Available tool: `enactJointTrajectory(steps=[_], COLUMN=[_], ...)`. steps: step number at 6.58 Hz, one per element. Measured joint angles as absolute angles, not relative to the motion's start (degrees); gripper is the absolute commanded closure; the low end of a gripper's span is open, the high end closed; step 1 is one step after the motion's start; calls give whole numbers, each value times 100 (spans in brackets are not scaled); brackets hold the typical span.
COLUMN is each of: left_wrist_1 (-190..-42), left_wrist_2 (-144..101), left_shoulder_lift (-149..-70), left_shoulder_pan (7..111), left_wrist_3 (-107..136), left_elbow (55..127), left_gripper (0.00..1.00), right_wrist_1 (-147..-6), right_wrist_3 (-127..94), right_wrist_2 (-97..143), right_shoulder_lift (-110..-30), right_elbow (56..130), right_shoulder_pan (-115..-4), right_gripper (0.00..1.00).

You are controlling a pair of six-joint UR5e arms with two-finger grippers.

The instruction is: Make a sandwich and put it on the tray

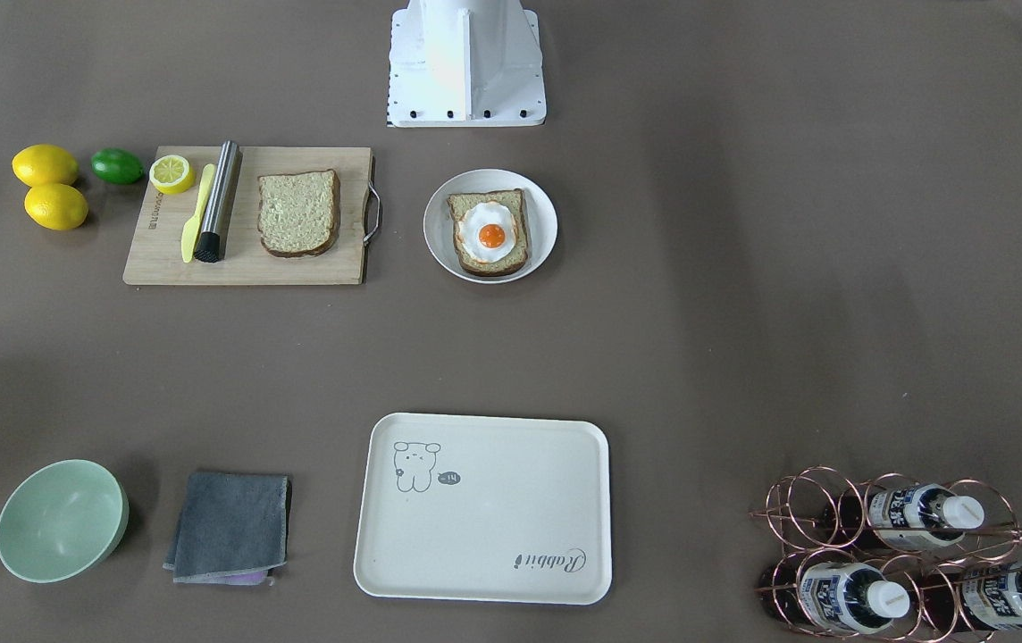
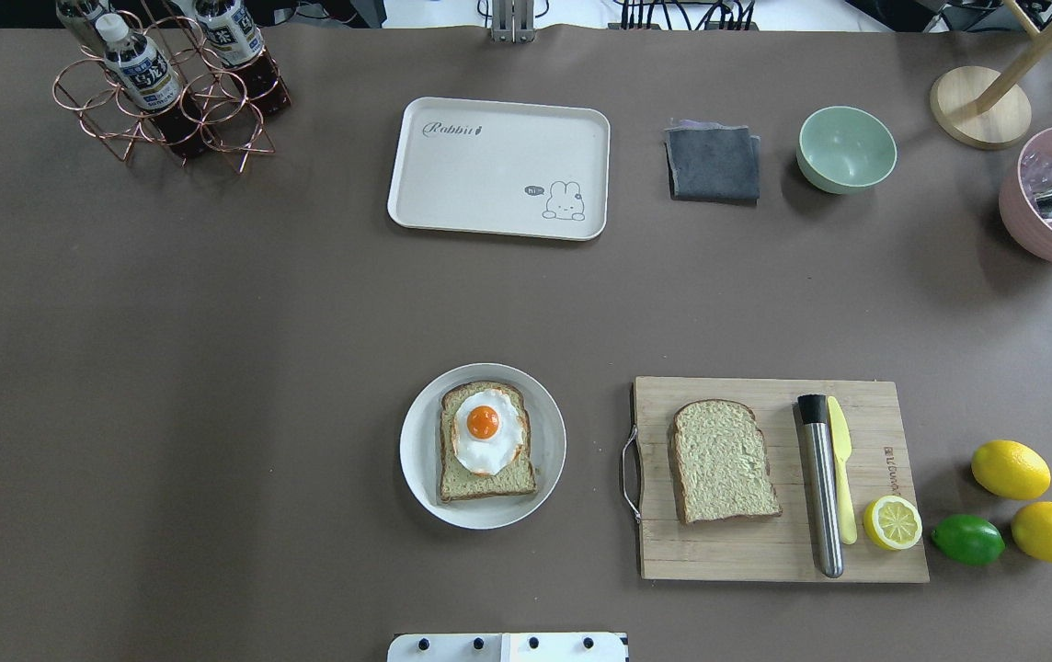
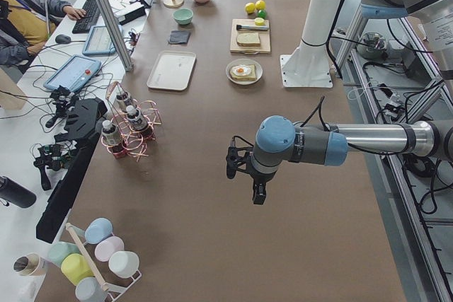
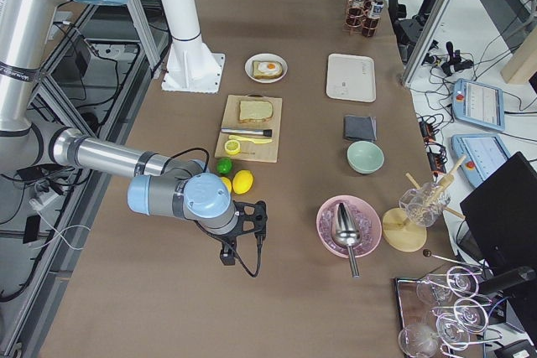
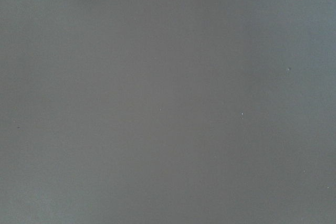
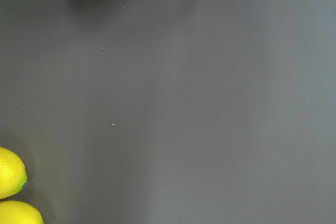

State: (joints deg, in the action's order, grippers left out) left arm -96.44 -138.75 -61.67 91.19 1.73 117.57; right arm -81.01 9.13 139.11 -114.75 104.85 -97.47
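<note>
Two bread slices unstacked; bare slice (image 2: 722, 460) on cutting board (image 2: 747, 552), well beyond my right gripper (image 4: 228, 256); other slice (image 2: 489, 485) under egg (image 2: 485, 430) on white dish (image 2: 416, 450); tray (image 2: 498, 184) far beyond my left gripper (image 3: 259, 194), apart from both slices; both grippers are apart.

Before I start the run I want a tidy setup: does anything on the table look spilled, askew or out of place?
Nothing stands out. One bread slice lies flat on the cutting board, the egg sits on the other slice in the white dish, and the tray lies flat and bare. No spills show.
</note>
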Motion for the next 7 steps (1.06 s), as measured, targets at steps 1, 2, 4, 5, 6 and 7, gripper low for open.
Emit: enactJointTrajectory(steps=[1,2,4,5,6,7], left_wrist_1=[-9685,-9732,-9767,-9787,-9843,-10041], left_wrist_2=[-13923,-13953,-14020,-14037,-14045,-14059], left_shoulder_lift=[-6158,-6150,-6144,-6141,-6138,-6097], left_shoulder_pan=[9119,9117,9113,9118,9124,9128], left_wrist_3=[167,162,159,158,147,135], left_elbow=[11757,11756,11755,11754,11751,11743], left_gripper=[2,2,2,2,2,2], right_wrist_1=[-8077,-8041,-7980,-7919,-7885,-7870], right_wrist_3=[897,865,848,848,837,770], right_wrist_2=[13957,13990,14083,14126,14145,14154], right_shoulder_lift=[-11478,-11478,-11479,-11477,-11456,-11413], right_elbow=[10485,10485,10485,10485,10485,10497], right_shoulder_pan=[-9744,-9737,-9701,-9678,-9633,-9537], right_gripper=[0,0,0,0,0,0])
